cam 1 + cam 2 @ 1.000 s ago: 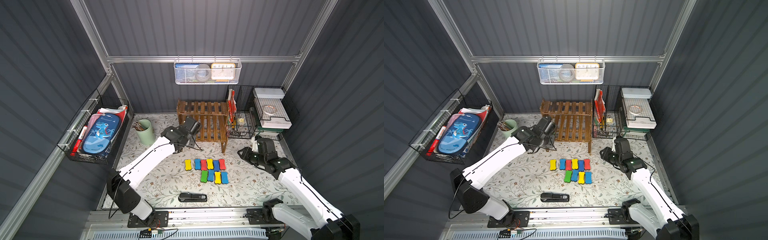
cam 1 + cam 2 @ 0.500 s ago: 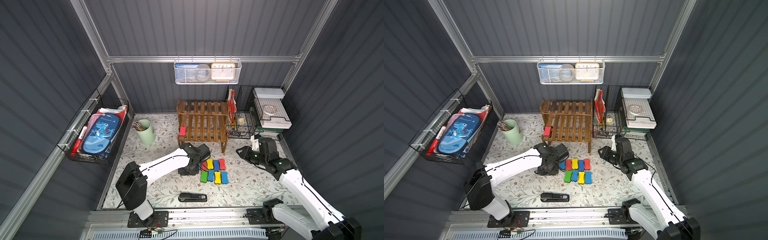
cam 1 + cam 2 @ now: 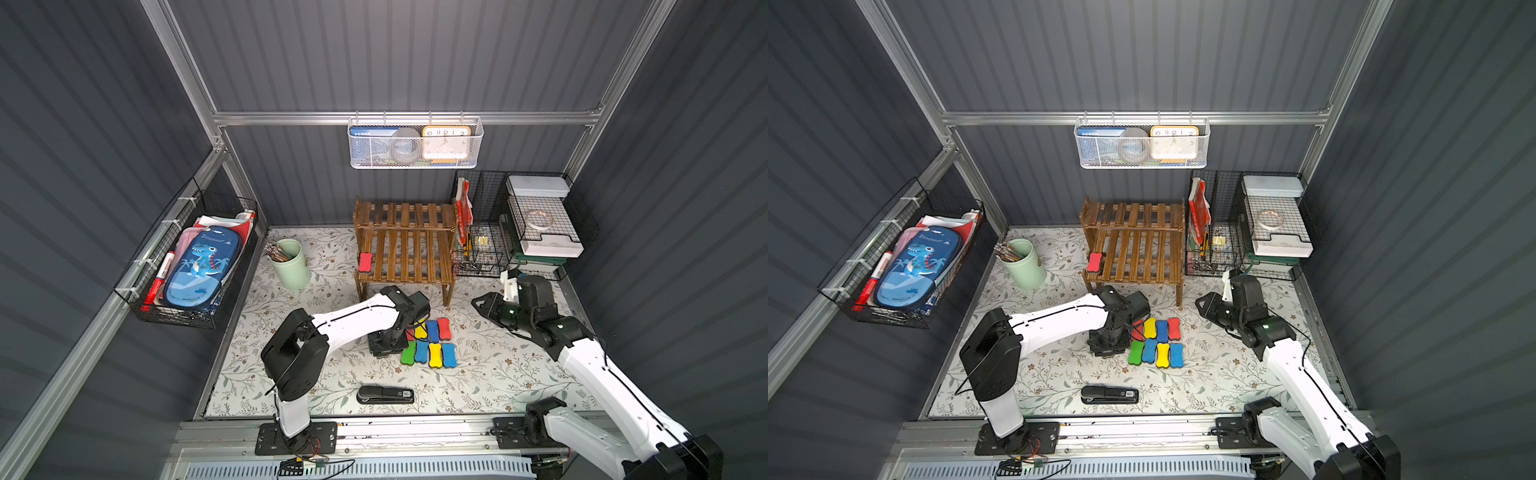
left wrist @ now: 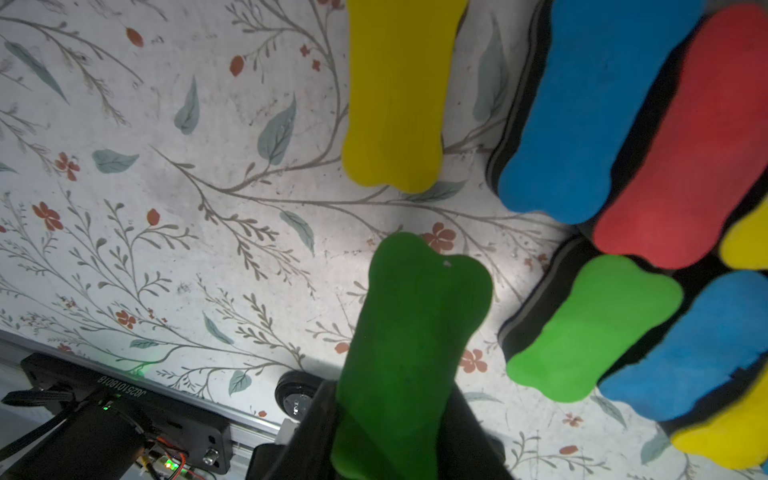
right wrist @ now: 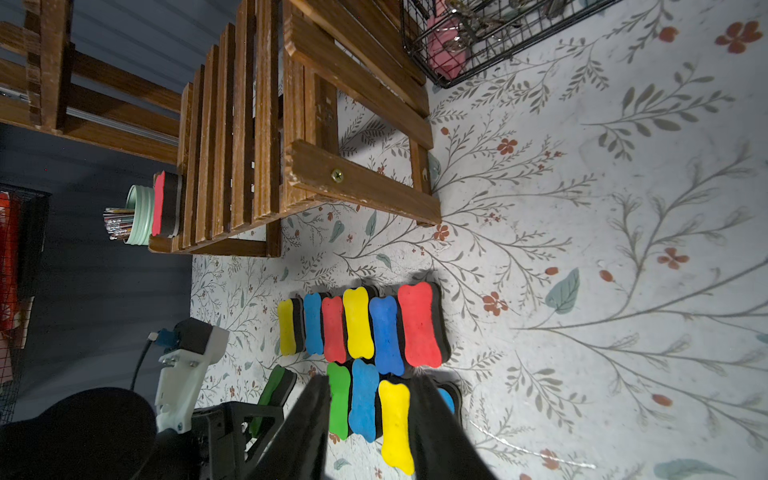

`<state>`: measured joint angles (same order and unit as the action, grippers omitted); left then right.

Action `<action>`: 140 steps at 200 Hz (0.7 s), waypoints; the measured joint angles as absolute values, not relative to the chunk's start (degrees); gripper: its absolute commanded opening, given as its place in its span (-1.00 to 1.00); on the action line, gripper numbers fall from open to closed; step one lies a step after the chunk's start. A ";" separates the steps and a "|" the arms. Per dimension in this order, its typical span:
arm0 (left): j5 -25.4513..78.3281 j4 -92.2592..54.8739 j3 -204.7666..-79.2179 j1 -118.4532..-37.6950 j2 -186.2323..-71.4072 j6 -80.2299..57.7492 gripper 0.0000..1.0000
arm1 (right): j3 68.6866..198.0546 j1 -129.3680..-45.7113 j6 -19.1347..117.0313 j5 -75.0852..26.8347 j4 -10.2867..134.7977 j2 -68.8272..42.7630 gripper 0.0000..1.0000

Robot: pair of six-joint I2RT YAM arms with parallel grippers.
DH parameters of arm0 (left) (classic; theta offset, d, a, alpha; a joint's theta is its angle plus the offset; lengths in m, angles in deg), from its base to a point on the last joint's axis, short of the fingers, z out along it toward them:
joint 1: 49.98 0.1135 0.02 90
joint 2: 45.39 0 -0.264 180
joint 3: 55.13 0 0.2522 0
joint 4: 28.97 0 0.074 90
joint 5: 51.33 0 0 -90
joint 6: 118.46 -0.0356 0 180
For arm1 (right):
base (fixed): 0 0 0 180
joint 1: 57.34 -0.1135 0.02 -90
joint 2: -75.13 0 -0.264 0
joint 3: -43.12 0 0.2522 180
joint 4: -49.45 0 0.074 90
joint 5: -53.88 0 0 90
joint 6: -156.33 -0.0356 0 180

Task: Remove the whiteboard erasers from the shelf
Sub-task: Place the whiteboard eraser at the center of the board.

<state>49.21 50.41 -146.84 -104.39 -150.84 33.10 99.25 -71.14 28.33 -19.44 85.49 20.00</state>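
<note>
Nearest me, at 6 o'clock on the floral mat (image 3: 498, 374), the black stapler (image 3: 385, 395) lies flat, well apart from everything else. Further in, my left gripper (image 4: 392, 399) is clamped on a green eraser (image 4: 419, 316), one finger on each long side. It sits just beside the cluster of erasers (image 3: 432, 331), at the cluster's 9 o'clock. I can't quite tell from the wrist view whether the eraser's felt base is touching the mat or is just above it. The cluster lies in two rows, foam side up and packed close together except for the far row's leftmost yellow one, which stands a little apart. The near row runs green, blue, yellow, blue; the far row runs yellow, blue, red, yellow, blue, red. At the cluster's 2 o'clock, my right gripper (image 5: 370, 386) hangs clear of the mat, its jaws parted with nothing between them. At 12 o'clock from the cluster stands the shelf (image 3: 407, 253). Its top tier is bare, and one red eraser (image 3: 365, 262) lies on the lower tier at its 9 o'clock end. A pale green cup (image 3: 291, 266) of pencils stands at 9 o'clock from the shelf.
</note>
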 measured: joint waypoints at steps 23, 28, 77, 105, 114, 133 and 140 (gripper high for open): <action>48.43 50.35 -146.91 -104.76 -153.00 33.27 -1.00 | 99.25 -71.14 28.33 -19.44 85.47 20.06 -0.26; 48.19 50.46 -147.19 -104.76 -153.44 33.27 -1.00 | 99.25 -71.14 28.36 -19.46 85.49 20.06 -0.26; 48.12 50.61 -151.61 -104.87 -156.50 33.19 -1.00 | 99.25 -71.14 28.49 -19.90 85.51 20.87 -0.26; 48.08 50.68 -152.22 -104.87 -157.66 33.17 -0.97 | 99.25 -71.14 28.51 -20.33 85.53 21.33 -0.26; 48.03 50.76 -152.68 -104.87 -158.42 33.06 -0.85 | 99.25 -71.14 28.51 -20.51 85.53 21.33 -0.26; 47.81 50.90 -153.40 -104.87 -160.00 32.73 -0.61 | 99.25 -71.12 28.51 -20.73 85.56 21.33 -0.26; 47.77 51.03 -153.53 -104.87 -160.22 32.66 -0.55 | 99.25 -71.07 28.51 -20.75 85.56 21.33 -0.26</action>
